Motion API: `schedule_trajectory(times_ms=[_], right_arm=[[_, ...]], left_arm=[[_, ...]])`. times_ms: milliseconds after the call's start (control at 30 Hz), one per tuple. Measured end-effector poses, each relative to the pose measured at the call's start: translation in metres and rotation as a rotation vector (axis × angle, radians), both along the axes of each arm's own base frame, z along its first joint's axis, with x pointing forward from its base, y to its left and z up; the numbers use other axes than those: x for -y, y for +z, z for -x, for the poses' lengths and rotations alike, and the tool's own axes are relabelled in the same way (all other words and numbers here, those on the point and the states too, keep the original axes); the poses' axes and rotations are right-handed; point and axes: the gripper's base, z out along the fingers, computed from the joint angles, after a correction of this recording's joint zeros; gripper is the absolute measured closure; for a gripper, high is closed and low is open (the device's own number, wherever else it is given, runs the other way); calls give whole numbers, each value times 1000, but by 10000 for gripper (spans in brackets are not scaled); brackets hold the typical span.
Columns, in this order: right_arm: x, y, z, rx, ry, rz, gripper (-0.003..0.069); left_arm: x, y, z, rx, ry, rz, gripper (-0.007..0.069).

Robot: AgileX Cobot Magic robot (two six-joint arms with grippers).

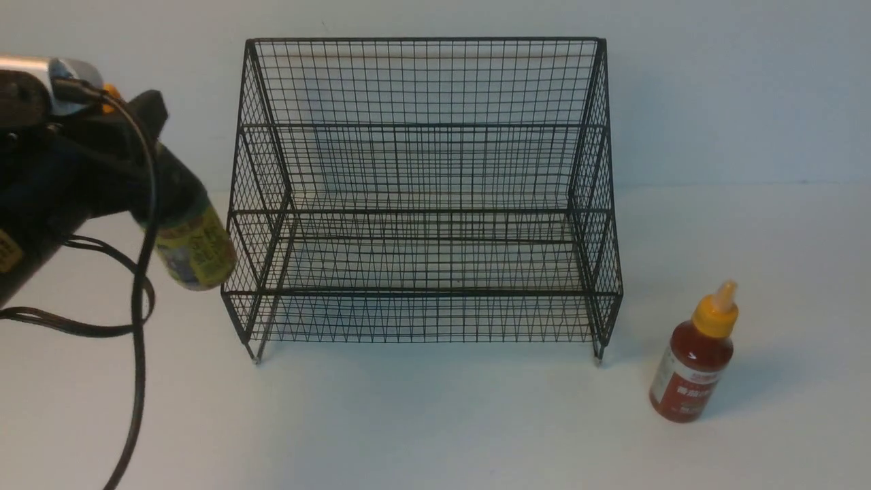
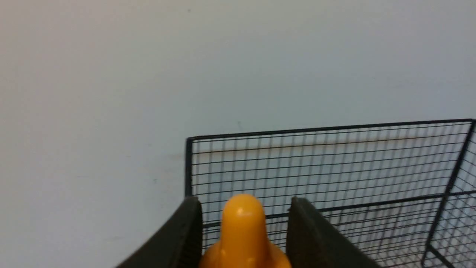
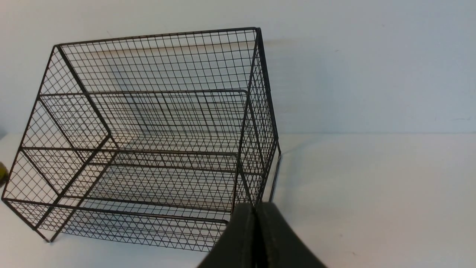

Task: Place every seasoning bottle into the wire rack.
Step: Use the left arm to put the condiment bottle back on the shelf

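Note:
The black wire rack (image 1: 422,126) stands empty at the middle back of the table; it also shows in the left wrist view (image 2: 334,163) and the right wrist view (image 3: 148,93). My left gripper (image 1: 151,167) is shut on the sauce bottle (image 1: 195,250) with the yellow-green label, held tilted in the air just left of the rack's left side. Its orange-yellow cap (image 2: 243,230) sits between the fingers (image 2: 186,230). The red sauce bottle (image 1: 694,361) stands upright on the table right of the rack's front corner. My right gripper (image 3: 256,208) is shut and empty near the rack's right side; the front view does not show it.
A black cable (image 1: 139,340) hangs from the left arm down to the front left of the table. A pale wall rises right behind the rack.

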Motion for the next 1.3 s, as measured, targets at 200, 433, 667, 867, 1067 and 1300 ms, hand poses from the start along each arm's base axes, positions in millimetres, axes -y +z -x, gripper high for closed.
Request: schedule_trajectory(times_ms=[200, 433, 667, 867, 1067, 1300], right_arm=[[0, 0, 0, -1, 1, -1, 673], [-1, 0, 0, 0, 3, -10, 673], [-1, 0, 0, 0, 4, -15, 673], [-1, 0, 0, -1, 5, -15, 673], [-1, 0, 0, -2, 6, -14, 673], [-1, 0, 0, -2, 6, -14, 673]], left_arm=[[9, -7, -6, -16, -28, 47, 356], [20, -24, -26, -7, -87, 86, 356], [49, -29, -50, -40, -169, 76, 356], [58, -49, -61, -92, -193, 25, 356], [68, -71, -65, -148, -257, -57, 356], [73, -76, -63, -189, -287, -118, 356]])
